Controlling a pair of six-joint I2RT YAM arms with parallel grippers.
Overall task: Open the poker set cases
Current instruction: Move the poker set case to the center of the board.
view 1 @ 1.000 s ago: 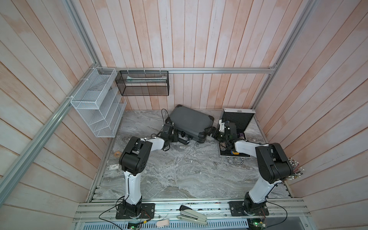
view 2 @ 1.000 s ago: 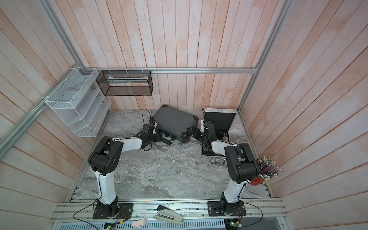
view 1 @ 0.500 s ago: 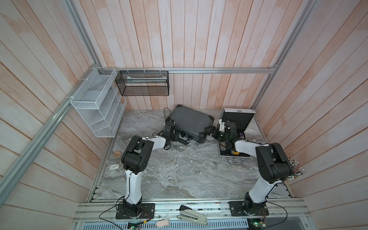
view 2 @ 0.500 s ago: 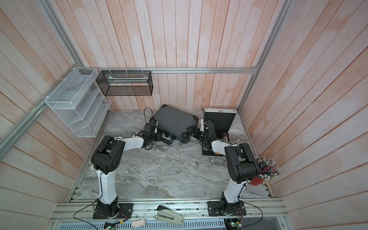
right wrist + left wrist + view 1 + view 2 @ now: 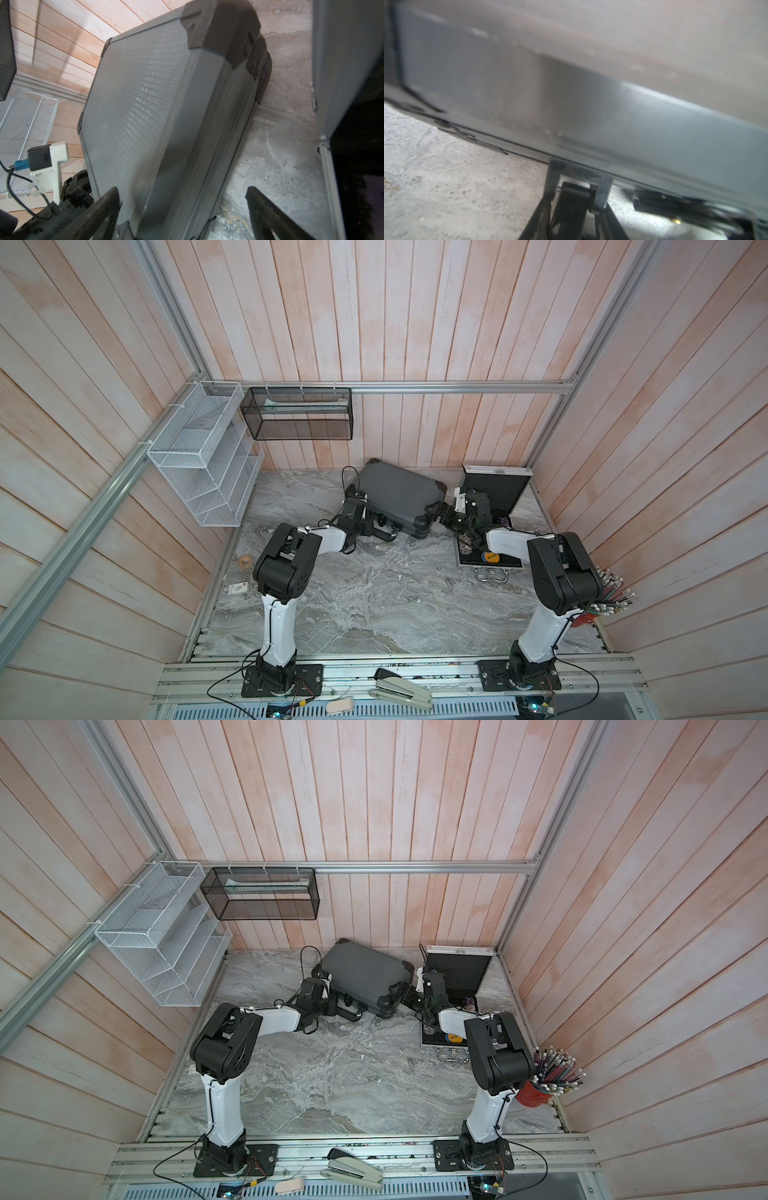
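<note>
The larger dark grey poker case lies shut and askew at the back middle, black handle facing forward. My left gripper is at its front side beside the handle, fingers closed in on a black latch piece under the blurred grey wall. The small silver case stands open at the right, its black-lined lid upright. My right gripper is open, straddling the grey case's right front corner.
A white mesh basket and a black mesh basket hang on the left and back walls. A tape roll and a card lie at the left table edge. A red cup of pencils stands front right.
My left gripper's jaws have narrowed at the grey case's front side and the wrist has edged slightly towards the case. The right arm has shifted slightly left; both cases have stayed put.
</note>
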